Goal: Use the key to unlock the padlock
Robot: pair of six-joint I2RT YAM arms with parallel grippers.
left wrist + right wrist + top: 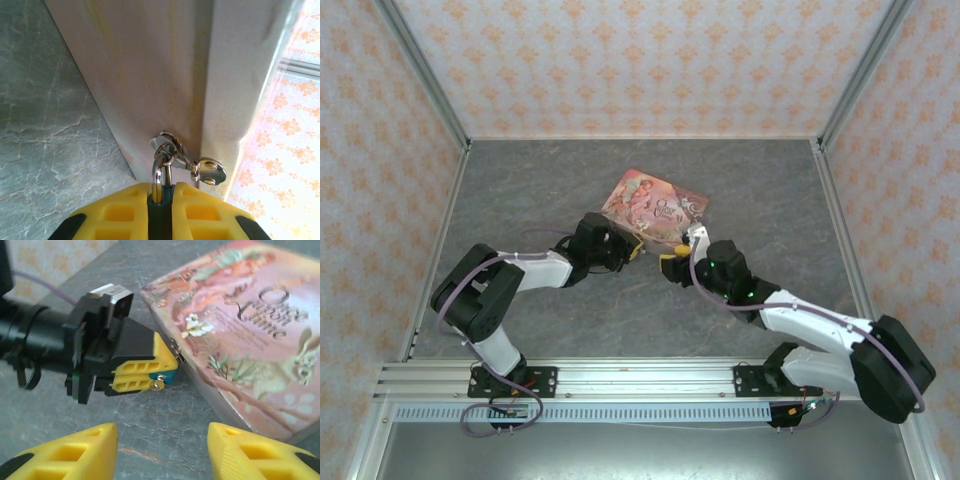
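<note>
The pink tin (240, 355) lid reads "Once upon a Time".

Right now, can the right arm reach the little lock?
Probably yes. The right gripper is open and faces the lock across bare table. But the left gripper is clamped on the lock, so just a teal corner and the metal shackle poke out to touch.

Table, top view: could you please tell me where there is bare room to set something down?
Bare table lies between the tin and the left wall, and between the tin and the right wall. It is crowded at the tin's near edge, where the left fingers clamp the padlock and the right fingers face them.
</note>
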